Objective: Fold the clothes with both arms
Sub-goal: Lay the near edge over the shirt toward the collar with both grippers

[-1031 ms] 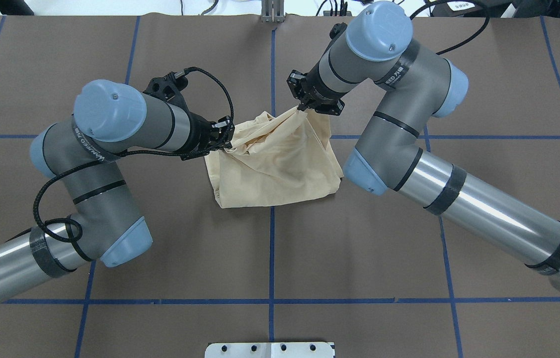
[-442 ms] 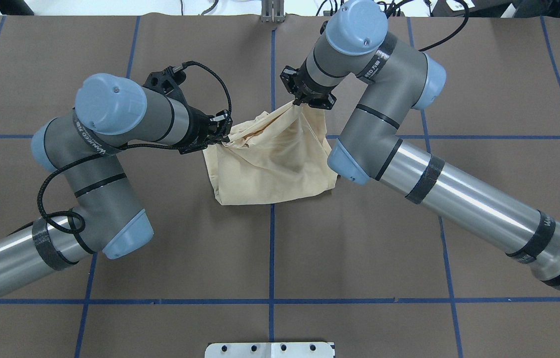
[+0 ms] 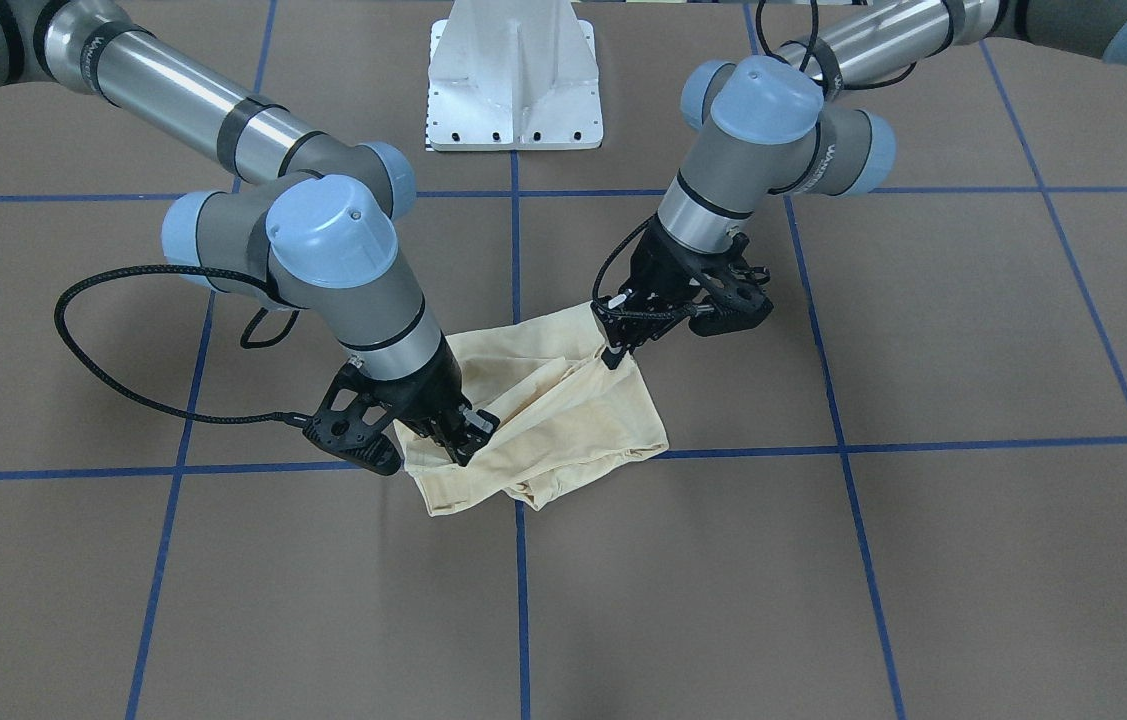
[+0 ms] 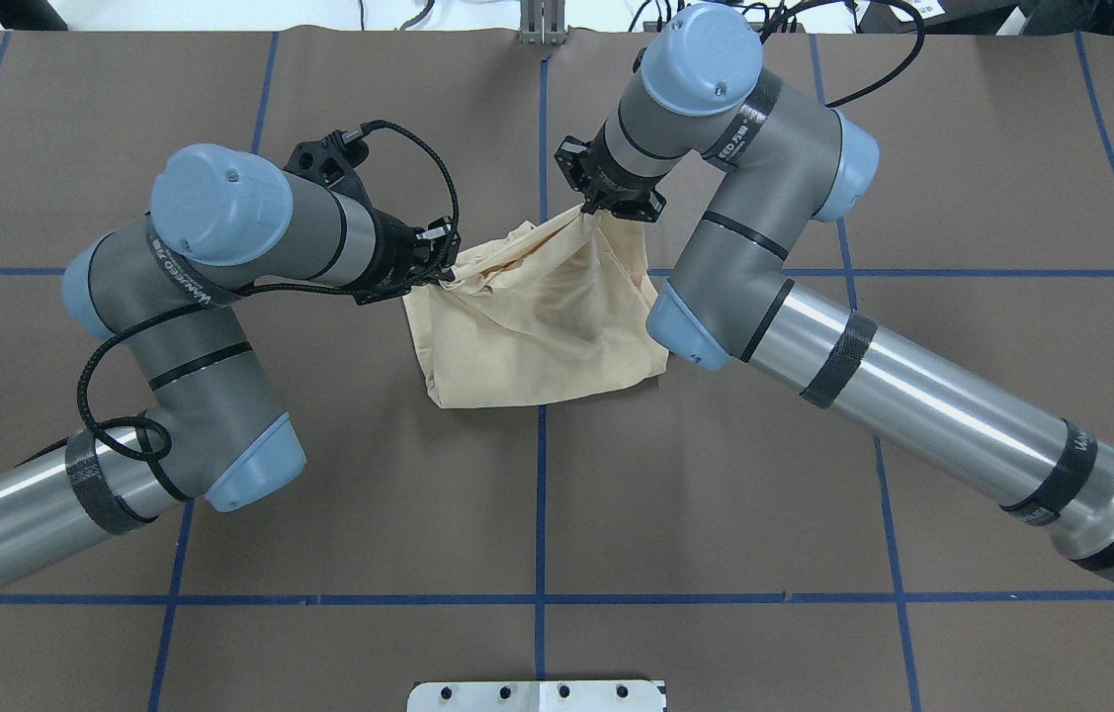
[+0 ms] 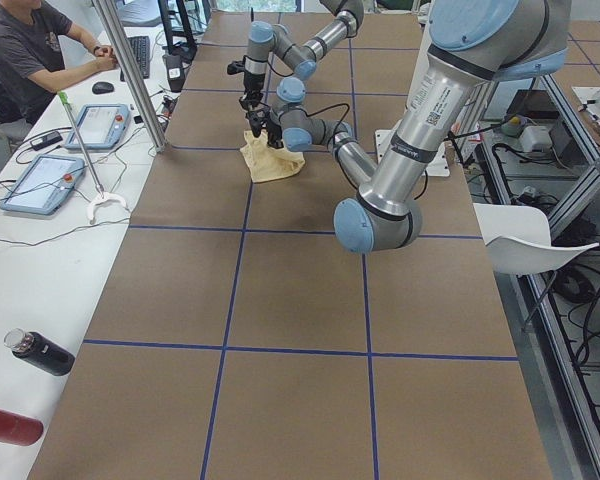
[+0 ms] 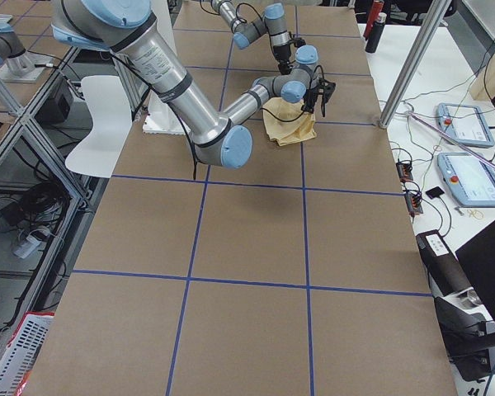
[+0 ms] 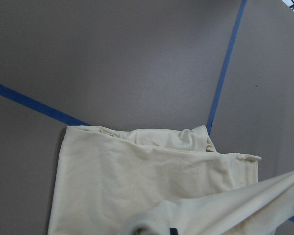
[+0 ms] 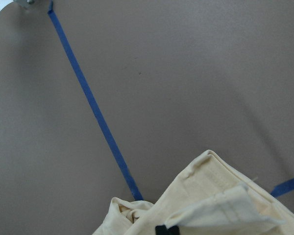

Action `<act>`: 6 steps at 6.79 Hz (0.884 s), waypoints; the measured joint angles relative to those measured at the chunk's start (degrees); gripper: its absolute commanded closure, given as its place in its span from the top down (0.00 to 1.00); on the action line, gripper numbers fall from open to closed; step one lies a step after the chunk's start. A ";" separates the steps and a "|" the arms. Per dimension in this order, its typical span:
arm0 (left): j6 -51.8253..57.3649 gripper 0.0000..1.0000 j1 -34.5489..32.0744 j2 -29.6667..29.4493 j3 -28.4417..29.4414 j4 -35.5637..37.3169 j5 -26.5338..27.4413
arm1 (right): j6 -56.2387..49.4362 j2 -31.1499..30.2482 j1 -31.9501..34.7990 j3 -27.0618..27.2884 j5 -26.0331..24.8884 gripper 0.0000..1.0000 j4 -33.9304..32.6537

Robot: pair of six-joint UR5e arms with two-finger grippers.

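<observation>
Both arms pinch the shirt's far corners, mid-fold at table centre.

Pale cream-yellow thin-knit long-sleeved T-shirt lies part-folded on the brown table, across a blue tape line, w/ its far edge lifted. The black two-finger left gripper is clamped narrow on one raised corner, the right gripper likewise on the other; cloth sags btwn them. Fabric looks light & limp, no stiffness: prob. drapes, bunches, may slip from a shallow pinch. Best hold: hem corners, all layers, both sides level.

T-shirt on table, forward of pedestal base.
</observation>
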 measured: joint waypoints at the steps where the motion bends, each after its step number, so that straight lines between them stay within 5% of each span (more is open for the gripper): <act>1: -0.10 0.00 0.04 -0.12 0.61 -0.09 -0.04 | 0.00 0.14 -0.64 -0.59 -0.03 0.00 0.04; 3: -0.16 0.00 0.07 -0.30 1.26 -0.42 -0.01 | 0.01 0.19 -1.45 -1.40 -0.09 0.00 0.18; 4: -0.16 0.61 0.07 -0.32 1.39 -0.47 0.01 | 0.01 0.11 -1.60 -1.54 -0.09 0.98 0.81; 5: -0.16 0.99 0.08 -0.33 1.42 -0.50 0.04 | -0.03 0.02 -1.72 -1.70 -0.23 1.00 2.05; 6: -0.12 1.00 0.08 -0.33 1.45 -0.46 0.10 | -0.07 0.07 -1.77 -1.87 -0.66 1.00 2.87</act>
